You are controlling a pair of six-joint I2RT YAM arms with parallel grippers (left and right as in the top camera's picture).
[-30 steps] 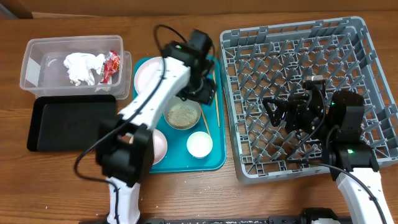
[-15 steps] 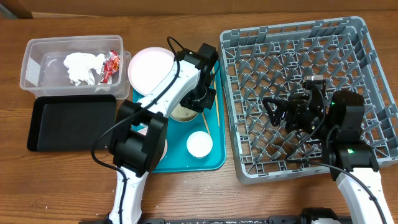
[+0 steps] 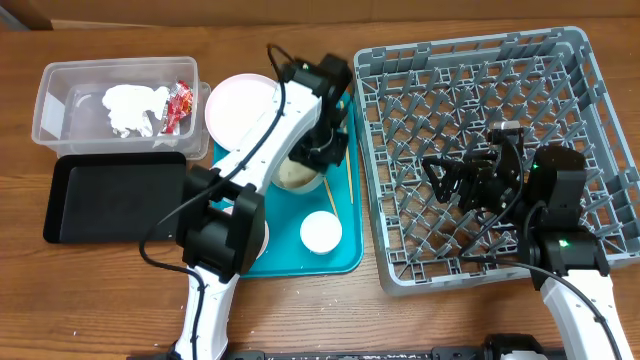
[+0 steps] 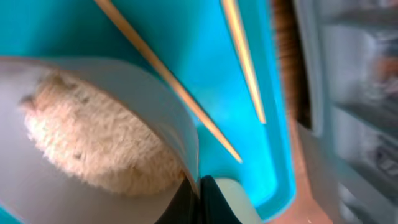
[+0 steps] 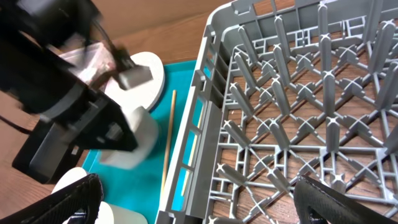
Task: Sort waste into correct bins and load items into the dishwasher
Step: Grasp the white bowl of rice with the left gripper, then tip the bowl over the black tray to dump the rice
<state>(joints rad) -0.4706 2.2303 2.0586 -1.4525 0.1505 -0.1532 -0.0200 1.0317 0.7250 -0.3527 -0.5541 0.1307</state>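
1. Two fingers of the left gripper (image 4: 194, 200) pinch the rim of the bowl (image 4: 177, 134). They look almost shut, with just the thin rim between them.
2. Rice (image 4: 93, 143) sits in the bowl in a soft heap. The bowl is over the teal tray (image 4: 205, 37). I cannot tell if it is lifted or resting there.
3. Two chopsticks (image 4: 168, 81) lie on the tray just beside the bowl. The cup (image 3: 321, 232) is near too.
4. The plate (image 3: 240, 105) is at the tray's far left corner, just beside the tub (image 3: 60, 130). The tub holds the napkin (image 3: 135, 105) and the wrapper (image 3: 178, 105).
5. The black tray (image 3: 115, 195) in front of the tub has nothing in it.
6. I think the job now is to get the rice out before the bowl goes in the rack (image 3: 560, 80). The rice most likely belongs in the tub.
7. To do it well, keep the pinch tight, since the rice makes the bowl heavy. Lift straight up so the bowl misses the chopsticks and cup. Keep it flat on the way across. Then tip it slowly, low over the bin, so no grains spill.
8. The right gripper (image 5: 199, 205) hangs over the rack with its fingers wide apart. It holds nothing.
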